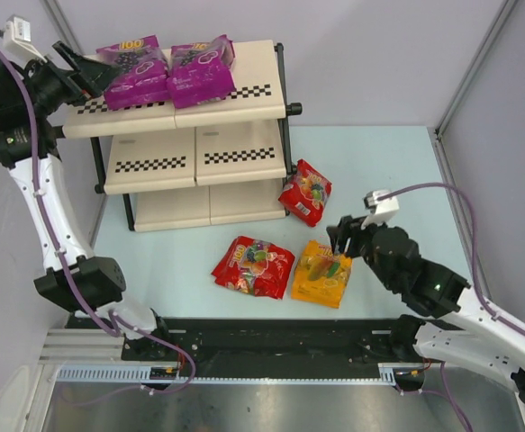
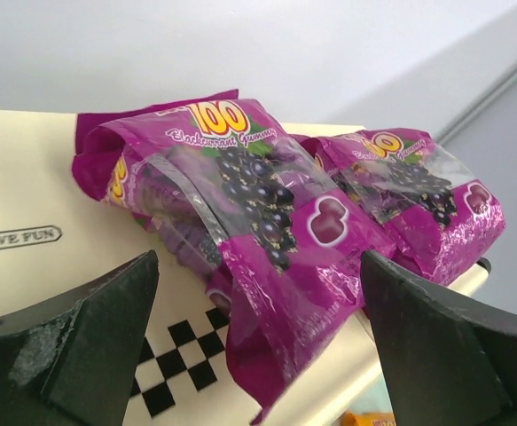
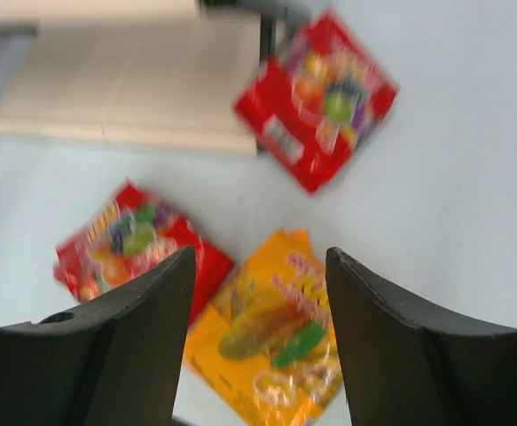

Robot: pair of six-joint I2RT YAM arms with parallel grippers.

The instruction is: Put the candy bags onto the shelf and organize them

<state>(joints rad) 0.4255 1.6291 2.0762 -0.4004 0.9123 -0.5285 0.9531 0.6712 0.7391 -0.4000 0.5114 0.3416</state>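
Two magenta-purple candy bags (image 1: 134, 72) (image 1: 201, 67) lie side by side on the top board of the shelf (image 1: 244, 153). My left gripper (image 1: 95, 67) hovers open just left of them, holding nothing. In the left wrist view the nearer purple bag (image 2: 240, 222) lies free beyond the wide-apart fingers, its lower edge hanging over the checkered strip. On the table lie an orange-yellow bag (image 1: 321, 273) and two red bags (image 1: 253, 265) (image 1: 305, 191). My right gripper (image 1: 341, 241) hangs open over the orange-yellow bag (image 3: 276, 337), not touching it.
The shelf's middle and bottom boards (image 1: 194, 193) hold nothing. One red bag (image 3: 325, 98) leans by the shelf's right black post (image 1: 286, 144). The other red bag (image 3: 121, 244) touches the orange one's left edge. Grey walls close in the table's left, back and right.
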